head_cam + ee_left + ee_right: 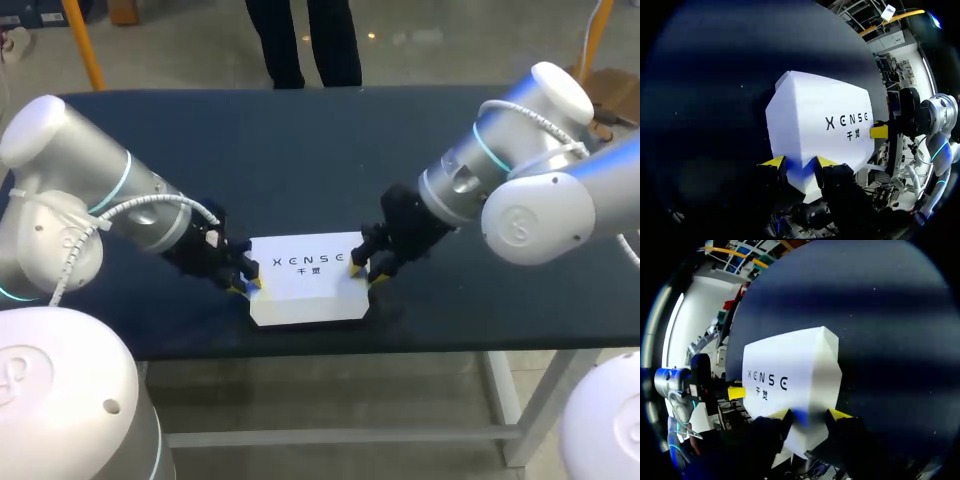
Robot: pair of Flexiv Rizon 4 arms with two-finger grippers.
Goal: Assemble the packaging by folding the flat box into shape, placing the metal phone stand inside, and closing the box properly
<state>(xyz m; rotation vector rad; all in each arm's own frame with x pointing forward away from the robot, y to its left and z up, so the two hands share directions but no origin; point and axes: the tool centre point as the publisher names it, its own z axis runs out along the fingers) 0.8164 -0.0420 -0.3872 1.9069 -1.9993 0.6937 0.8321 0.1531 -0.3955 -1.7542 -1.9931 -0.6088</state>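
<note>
A white box (pixel 305 285) with dark print on its lid lies shaped and closed on the dark table near the front edge. My left gripper (pixel 247 282) is at the box's left end and my right gripper (pixel 365 272) at its right end. In the left wrist view the box (pixel 820 120) fills the space ahead, and the left gripper (pixel 799 161) stands part open with both yellow tips astride the box's near end. The right gripper (pixel 810 414) is likewise part open astride the box's end. Each wrist view shows the other arm's yellow fingertip (pixel 879 131) (pixel 736 392) at the far end. No phone stand shows.
The dark table (pixel 300 150) stretches bare behind and to both sides of the box. Its front edge runs just below the box.
</note>
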